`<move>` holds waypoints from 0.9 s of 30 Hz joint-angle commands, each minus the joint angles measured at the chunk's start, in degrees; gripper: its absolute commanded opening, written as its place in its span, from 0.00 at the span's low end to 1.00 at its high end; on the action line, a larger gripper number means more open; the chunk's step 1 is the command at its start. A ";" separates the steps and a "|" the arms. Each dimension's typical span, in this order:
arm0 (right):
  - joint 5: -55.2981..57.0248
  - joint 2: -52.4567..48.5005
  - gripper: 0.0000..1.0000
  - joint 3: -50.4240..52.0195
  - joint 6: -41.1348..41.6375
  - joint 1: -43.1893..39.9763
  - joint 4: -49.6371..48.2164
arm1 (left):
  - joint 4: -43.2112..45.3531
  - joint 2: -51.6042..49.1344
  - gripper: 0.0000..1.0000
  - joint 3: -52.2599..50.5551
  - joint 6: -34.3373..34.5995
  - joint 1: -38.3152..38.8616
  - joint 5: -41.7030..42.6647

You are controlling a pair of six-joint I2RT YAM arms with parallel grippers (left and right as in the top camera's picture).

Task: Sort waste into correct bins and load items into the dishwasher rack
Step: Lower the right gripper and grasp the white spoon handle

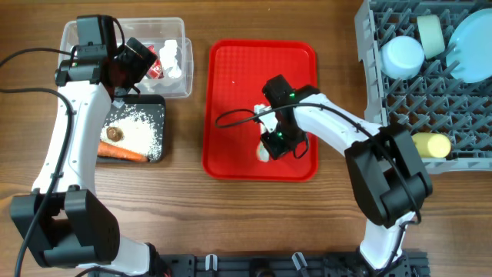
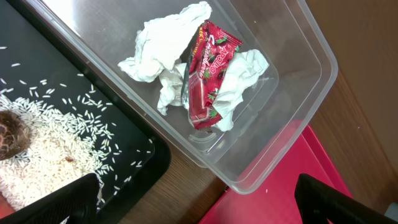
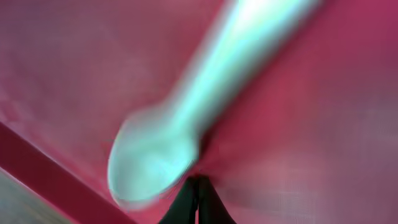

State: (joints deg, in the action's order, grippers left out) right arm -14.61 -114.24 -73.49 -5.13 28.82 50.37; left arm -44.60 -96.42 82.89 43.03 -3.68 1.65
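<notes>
Step in hand, as judged: pick up spoon, the last item outside the rack.

- Spoon [image 3: 161, 149] lies flat on red tray [image 1: 231, 77], near its front edge. Wrist view is blurred. Bowl end sits just ahead and left of the fingertips; handle runs away up-right. Long axis is therefore oblique to the fingers.
- Right gripper [image 3: 198, 190] is low over the tray with its tips drawn together, no gap visible. The tips sit beside the bowl of the spoon. Contact with its edge cannot be judged through the blur.
- Overhead: only the bowl end shows, beside the right gripper; the rest is hidden under it. The right arm is much the nearer.
- Left gripper [image 2: 196, 180] hangs over the tub [image 2: 311, 74] with fingers spread wide, holding nothing. Napkins [image 2: 161, 43] and wrapper [image 2: 208, 68] are in the tub.
- Rice [image 2: 43, 143], carrot [image 1: 123, 152] and lump [image 1: 115, 134] are on the black tray [image 2: 37, 37].

Surface: smooth flat plastic, and the spoon is thin and low, so the tips will likely need to scrape or pinch at the neck. It may slide.

Room: the tray is bare around the spoon. The rack [image 1: 369, 77] stands just right of it, and part of its peg field looks unoccupied.
</notes>
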 commanded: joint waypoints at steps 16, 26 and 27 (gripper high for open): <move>-3.30 -0.33 0.62 -10.25 -2.54 -3.78 -3.76 | 0.13 0.63 1.00 0.48 0.74 -0.20 0.42; 2.91 -7.21 0.62 -10.23 -2.36 -0.24 -9.97 | 0.13 0.63 1.00 0.48 0.74 -0.20 0.42; 3.48 -7.58 0.62 -10.23 -2.38 -0.15 -9.44 | 0.13 0.63 1.00 0.48 0.74 -0.20 0.42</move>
State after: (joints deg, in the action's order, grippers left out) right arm -13.82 -118.48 -83.09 -6.59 27.79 40.32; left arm -44.60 -96.42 82.89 43.03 -3.68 1.63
